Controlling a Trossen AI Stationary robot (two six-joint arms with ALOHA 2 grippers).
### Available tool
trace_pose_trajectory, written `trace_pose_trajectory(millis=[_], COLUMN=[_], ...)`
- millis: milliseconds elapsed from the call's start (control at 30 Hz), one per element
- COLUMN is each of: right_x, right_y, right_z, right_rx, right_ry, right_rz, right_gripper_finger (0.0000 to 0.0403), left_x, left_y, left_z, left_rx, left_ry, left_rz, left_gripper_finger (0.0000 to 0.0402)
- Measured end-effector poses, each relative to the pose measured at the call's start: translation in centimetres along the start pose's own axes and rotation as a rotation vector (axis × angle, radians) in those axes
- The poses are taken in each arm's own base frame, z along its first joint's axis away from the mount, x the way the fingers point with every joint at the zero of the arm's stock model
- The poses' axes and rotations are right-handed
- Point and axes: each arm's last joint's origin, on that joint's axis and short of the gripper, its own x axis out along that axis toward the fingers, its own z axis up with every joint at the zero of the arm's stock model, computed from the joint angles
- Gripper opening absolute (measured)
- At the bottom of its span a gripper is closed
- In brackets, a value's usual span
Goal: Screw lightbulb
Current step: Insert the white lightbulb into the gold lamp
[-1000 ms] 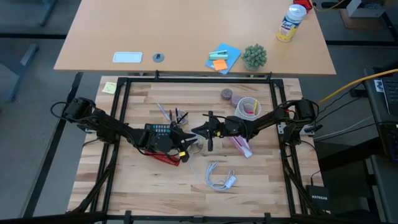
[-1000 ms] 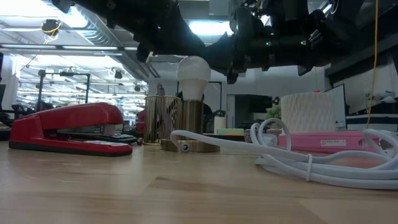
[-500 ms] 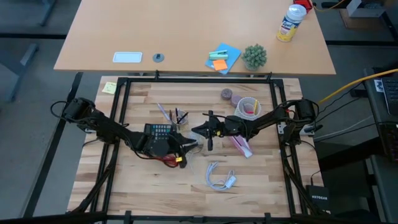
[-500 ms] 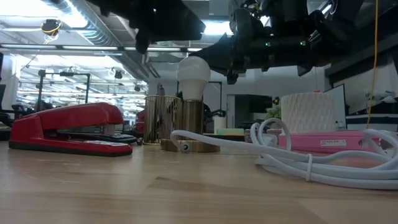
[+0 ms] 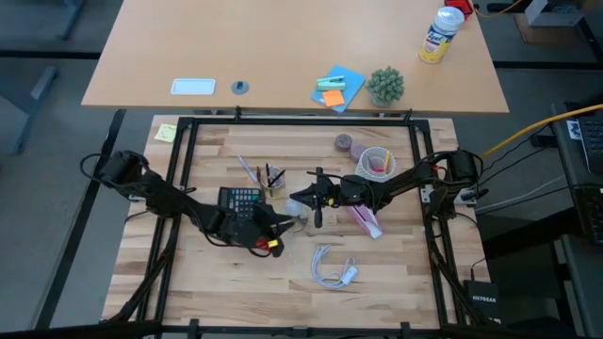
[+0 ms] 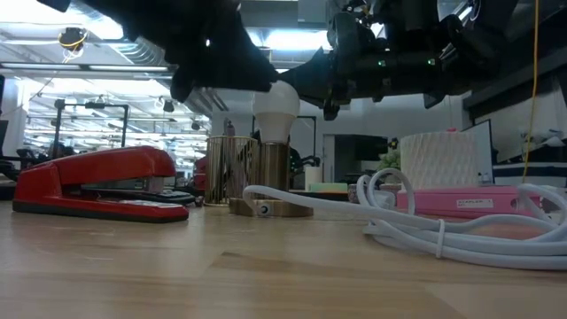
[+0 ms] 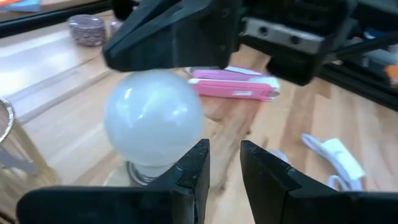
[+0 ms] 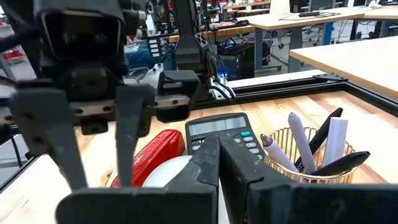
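Note:
The frosted-white lightbulb stands upright with its screw end in a brass socket on a round base near the table's middle. It also shows in the left wrist view. My left gripper is level beside the bulb's dome, on its near-left side, with its fingers a narrow gap apart and nothing between them. My right gripper is shut, and its tips are directly over the bulb's top, coming from the table's right. My right gripper's shut fingertips lie level right at the top of the bulb's dome, coming from the table's right. I cannot tell whether they touch it. My left gripper touches nothing.
A red stapler and a calculator lie to the left of the bulb. A gold wire pen cup stands behind it. A white looped cable and a pink box lie to the right. A white cup stands farther back.
My left gripper has gone toward the table's near edge and down, and now stands beside the bulb's dome. The bulb and my right gripper have stayed in place.

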Motion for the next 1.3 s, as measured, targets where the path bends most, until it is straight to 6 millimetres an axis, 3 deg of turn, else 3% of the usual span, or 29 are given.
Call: trace_pose_trajectory(millis=[333, 733, 1300], right_x=[0.0, 0.0, 0.0], right_y=[0.0, 0.1, 0.2], right_z=[-0.1, -0.1, -0.1], right_rx=[0.000, 0.030, 0.040], right_ry=[0.007, 0.014, 0.019], right_rz=[0.003, 0.050, 0.060], right_gripper_finger=[0.0007, 0.0007, 0.0007], left_x=[-0.2, -0.4, -0.5], left_y=[0.0, 0.2, 1.1], left_z=[-0.2, -0.7, -1.0], left_rx=[0.002, -0.018, -0.072], left_ry=[-0.072, -0.060, -0.133], left_rz=[0.100, 0.146, 0.293], left_gripper_finger=[0.0077, 0.0003, 0.0002])
